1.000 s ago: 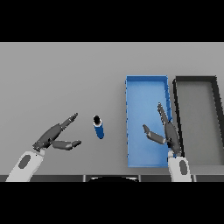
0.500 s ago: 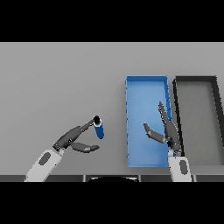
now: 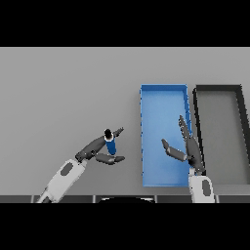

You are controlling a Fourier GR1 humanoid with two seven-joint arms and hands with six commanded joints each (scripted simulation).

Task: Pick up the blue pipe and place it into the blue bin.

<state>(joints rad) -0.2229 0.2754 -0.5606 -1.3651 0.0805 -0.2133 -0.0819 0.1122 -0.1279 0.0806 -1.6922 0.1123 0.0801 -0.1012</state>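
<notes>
The blue pipe (image 3: 111,145) stands upright on the grey table, its dark open end facing up. My left hand (image 3: 95,148) has come in from the lower left and brackets the pipe: straight fingers (image 3: 117,132) lie behind it and the thumb (image 3: 110,159) lies in front. The hand is open, not curled round the pipe. To the right lies the blue bin (image 3: 163,88), a long shallow tray with nothing in it. My right hand (image 3: 189,146) hovers open over the bin's right side, fingers pointing away from me.
A black bin (image 3: 218,88) of the same shape sits right beside the blue bin on its right. Bare grey table stretches to the left of the pipe and behind it.
My left hand has moved right and forward until the pipe sits between its fingers and thumb. The pipe and the right hand have stayed in place.
</notes>
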